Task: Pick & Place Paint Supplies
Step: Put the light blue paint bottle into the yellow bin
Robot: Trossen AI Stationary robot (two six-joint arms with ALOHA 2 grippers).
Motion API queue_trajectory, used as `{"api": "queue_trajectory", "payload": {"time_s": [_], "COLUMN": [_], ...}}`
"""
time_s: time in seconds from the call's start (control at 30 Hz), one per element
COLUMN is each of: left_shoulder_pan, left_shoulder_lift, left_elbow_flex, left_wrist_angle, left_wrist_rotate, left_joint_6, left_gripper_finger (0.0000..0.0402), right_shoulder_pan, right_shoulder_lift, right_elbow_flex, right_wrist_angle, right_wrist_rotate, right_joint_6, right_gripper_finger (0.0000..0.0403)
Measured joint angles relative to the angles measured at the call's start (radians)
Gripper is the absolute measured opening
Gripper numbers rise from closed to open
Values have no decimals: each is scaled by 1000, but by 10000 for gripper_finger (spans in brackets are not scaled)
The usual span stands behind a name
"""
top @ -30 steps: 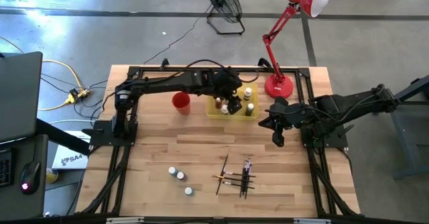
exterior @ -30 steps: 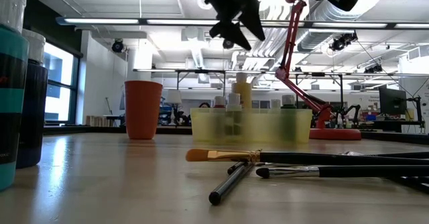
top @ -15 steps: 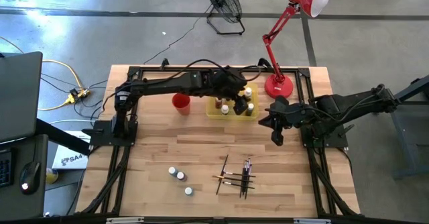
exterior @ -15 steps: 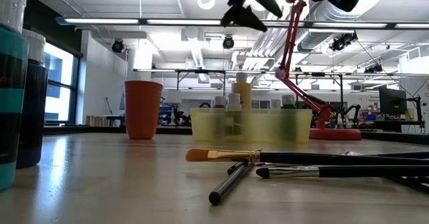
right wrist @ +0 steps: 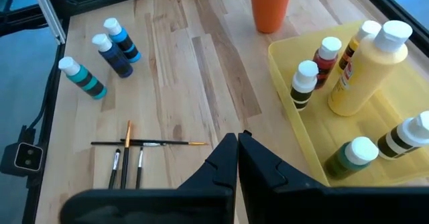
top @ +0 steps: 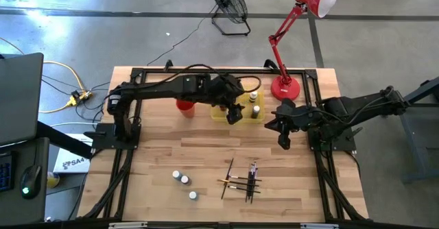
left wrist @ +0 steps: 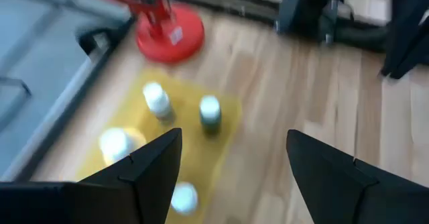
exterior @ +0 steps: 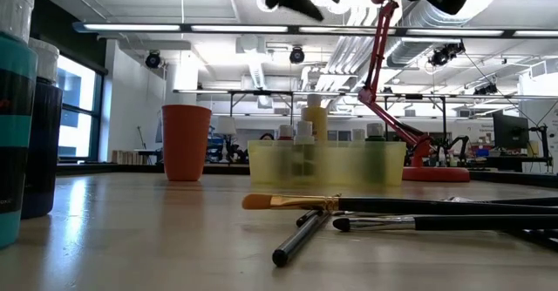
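Near the upper middle of the high view, the flat translucent yellow tray (top: pixel 218 113) sits on the pale wooden table (top: pixel 158 153), with the small red cup (top: pixel 184 105) just to its left and the red desk lamp's round base (top: pixel 285 89) to its right. Inside the tray stand several small white-capped paint bottles (right wrist: pixel 307 84): the right wrist view shows a tall yellow-bodied one, a red-labelled one, a few dark-banded ones and a green one, all upright. The left gripper (top: pixel 234 112) hovers over the tray's middle, fingers spread wide with nothing between them; its wrist view looks down on four white caps (left wrist: pixel 210 107) in the tray. The right gripper (top: pixel 285 142) waits at the table's right side, its fingers pressed together and empty.

Toward the lower middle of the high view, three more tiny bottles (top: pixel 183 179) stand in a loose group on the bare wood. Just right of them lies a cluster of thin dark-handled paintbrushes (top: pixel 245 181), some crossing one another. None of these loose supplies touches the tray.
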Motion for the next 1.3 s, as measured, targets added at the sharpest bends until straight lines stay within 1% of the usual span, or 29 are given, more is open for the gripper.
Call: {"api": "queue_trajectory", "payload": {"time_s": [0.03, 0.1, 0.17, 0.2, 0.23, 0.3, 0.37, 0.43, 0.5, 0.57, 0.87, 1.03, 1.2, 1.3], "left_shoulder_pan": [-10, -30, -54, -64, -78, -105, -133, -162, -189, -214, -310, -359, -391, -391], "left_shoulder_lift": [-11, -39, -58, -72, -81, -98, -116, -124, -135, -138, -136, -136, -136, -136], "left_elbow_flex": [4, -2, 2, 1, -2, 2, -2, 3, -2, 1, -1, -6, -6, -6], "left_wrist_angle": [-10, -115, -127, -174, -215, -216, -290, -287, -342, -330, -438, -431, -453, -480], "left_wrist_rotate": [-22, -52, -69, -78, -83, -85, -85, -86, -84, -84, -84, -84, -84, -85], "left_joint_6": [3, 4, 4, 4, 4, -3, -3, -4, -3, -4, -7, -8, -8, -7], "left_gripper_finger": [264, 264, 264, 264, 264, 264, 264, 264, 264, 264, 264, 264, 264, 264], "right_shoulder_pan": [0, 0, 0, 0, 0, 0, 0, 0, 0, 0, 0, 0, 0, 0], "right_shoulder_lift": [0, 0, 0, 0, 0, 0, 0, 0, 0, 0, 0, 0, 0, 0], "right_elbow_flex": [0, 0, 0, 0, 0, 0, 0, 0, 0, 0, 0, 0, 0, 0], "right_wrist_angle": [0, -1, 0, 0, 1, 1, 2, 4, 7, 7, 4, 6, 7, 10], "right_wrist_rotate": [1, 3, 4, 4, 6, 8, 8, 8, 8, 7, 4, 3, 6, 6], "right_joint_6": [0, -1, -16, -26, -37, -51, -53, -53, -53, -52, -45, -43, -42, -42], "right_gripper_finger": [5, 5, 5, 5, 5, 5, 5, 5, 5, 5, 5, 5, 5, 5]}}
